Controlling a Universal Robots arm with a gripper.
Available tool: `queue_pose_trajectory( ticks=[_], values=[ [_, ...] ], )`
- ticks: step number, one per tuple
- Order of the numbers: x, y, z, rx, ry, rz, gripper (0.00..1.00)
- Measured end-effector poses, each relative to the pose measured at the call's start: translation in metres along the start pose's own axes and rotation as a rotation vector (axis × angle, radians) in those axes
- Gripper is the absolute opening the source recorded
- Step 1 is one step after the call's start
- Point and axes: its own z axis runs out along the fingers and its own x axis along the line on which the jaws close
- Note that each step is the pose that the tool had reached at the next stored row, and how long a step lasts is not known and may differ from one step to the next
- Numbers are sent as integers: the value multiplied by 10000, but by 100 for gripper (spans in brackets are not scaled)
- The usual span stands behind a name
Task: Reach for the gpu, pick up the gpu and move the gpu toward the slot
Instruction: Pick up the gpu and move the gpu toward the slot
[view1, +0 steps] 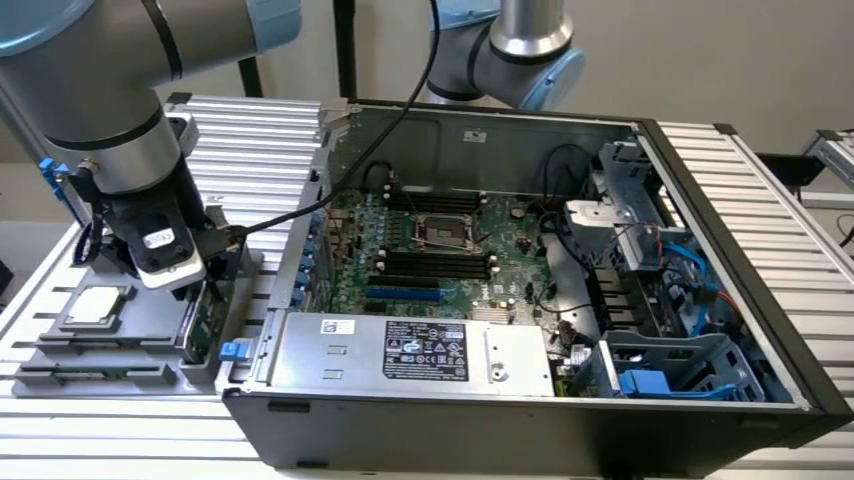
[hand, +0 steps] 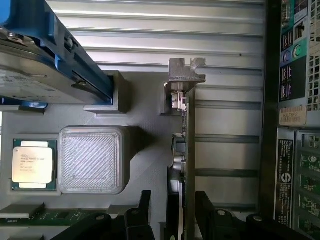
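Two-finger black gripper (view1: 184, 296) hangs from the grey arm at the exterior view's 9 o'clock, low over the grey plastic fixture tray (view1: 123, 378). From this angle the finger spacing cannot be read.

Exterior view:
- The gpu (view1: 200, 322), a thin green circuit-board card, stands on edge in the tray, directly under the gripper.
- The small square silver CPU chip (view1: 96, 305) lies flat in the tray, at 9 o'clock of the card.
- The open black computer case (view1: 534, 432) lies at 3 o'clock of the tray, just beside it. The card is outside the case.
- Inside the case, the green motherboard (view1: 441, 250) sits at 12 o'clock of the silver power supply with a dark label (view1: 414, 350).
- Tray and case rest on the ribbed aluminium table (view1: 754, 200).

Wrist view:
- The gripper (hand: 173, 196) is spread wide, one black finger on each side of the card.
- The gpu (hand: 189, 145) is seen edge-on, upright between the fingers, nearer one finger than the other. A gap shows on the wider side, so nothing is clamped.
- The card's silver metal bracket (hand: 186, 76) is at the end far from the gripper.
- A grey ribbed square block (hand: 92, 160) stands between the card and the CPU chip (hand: 32, 167).
- A silver hard drive in a blue frame (hand: 40, 65) sits well apart from the card.
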Motion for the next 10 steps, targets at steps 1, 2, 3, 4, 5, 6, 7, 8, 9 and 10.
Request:
queue_pose_trajectory(
  ticks=[1,2,3,4,5,6,7,8,9,10],
  values=[
    [0,0,0,1,1,0,48],
    [0,0,1,0,-1,1,48],
    [-2,0,2,-1,-2,1,48],
    [-4,0,2,-2,-3,1,48],
    [-4,0,2,-1,-2,2,48],
    [-5,0,2,-1,-2,2,48],
    [-5,0,2,0,-1,3,48],
    [-5,0,1,0,-1,4,46],
    [-5,0,2,-1,-2,4,46],
    [-5,0,2,0,-2,4,46]
  ],
)
